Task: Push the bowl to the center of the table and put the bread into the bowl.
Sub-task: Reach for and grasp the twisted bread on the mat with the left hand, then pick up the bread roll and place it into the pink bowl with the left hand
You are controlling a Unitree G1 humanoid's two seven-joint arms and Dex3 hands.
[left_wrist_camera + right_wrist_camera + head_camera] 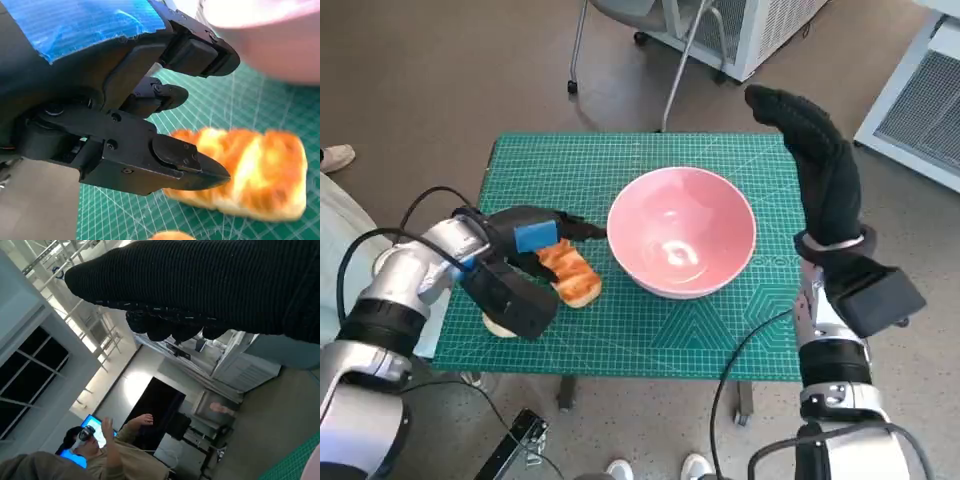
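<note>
The pink bowl point(682, 174) stands empty on the green cutting mat point(650, 340), slightly right of the middle. A toasted piece of bread point(572, 275) lies flat on the mat just left of the bowl. My left hand point(530, 240) hovers over the bread's far end, fingers apart and pointing at the bowl, holding nothing. In the left wrist view the black fingers point(185, 160) sit just above the bread point(250, 170), with the bowl point(280, 50) behind. My gloved right hand point(815, 150) is raised flat beside the bowl's right rim, empty; the glove point(225, 285) covers the top of the right wrist view.
A pale round piece point(498, 325) lies under my left forearm near the mat's left edge. Chair legs point(670, 70) and white cabinets point(920, 100) stand beyond the table. A shoe point(335, 155) shows at left. A person with a headset point(95, 450) sits nearby.
</note>
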